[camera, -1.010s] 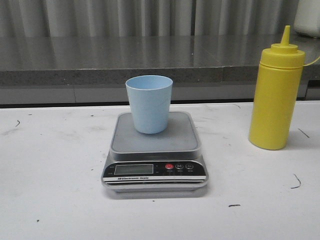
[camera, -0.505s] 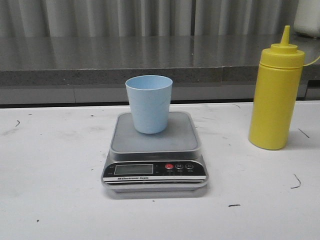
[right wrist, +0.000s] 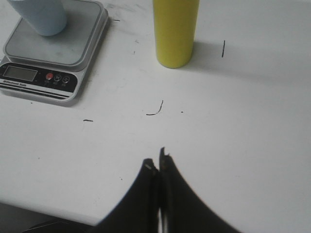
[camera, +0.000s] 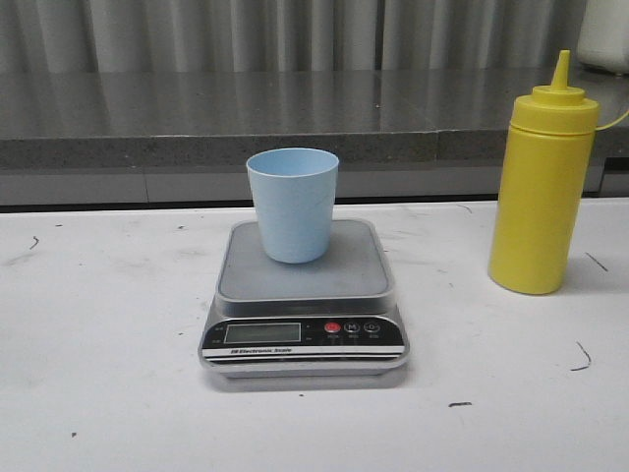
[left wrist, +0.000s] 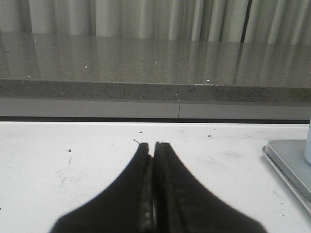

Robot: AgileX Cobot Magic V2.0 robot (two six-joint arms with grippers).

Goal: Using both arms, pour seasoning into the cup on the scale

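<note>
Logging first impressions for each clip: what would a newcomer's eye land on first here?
Probably the tall yellow seasoning bottle, upright on the white table right of the scale. Next, the light-blue cup on the scale's platform. Both grippers, left and right, are shut and empty.

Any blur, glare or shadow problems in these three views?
Front view: evenly lit and sharp, soft shadow under the scale. Left wrist view: the left end effector is dark and blurred up close, the background is sharper. Right wrist view: the right end effector is blurred too, and the seasoning bottle casts a faint shadow.
</note>
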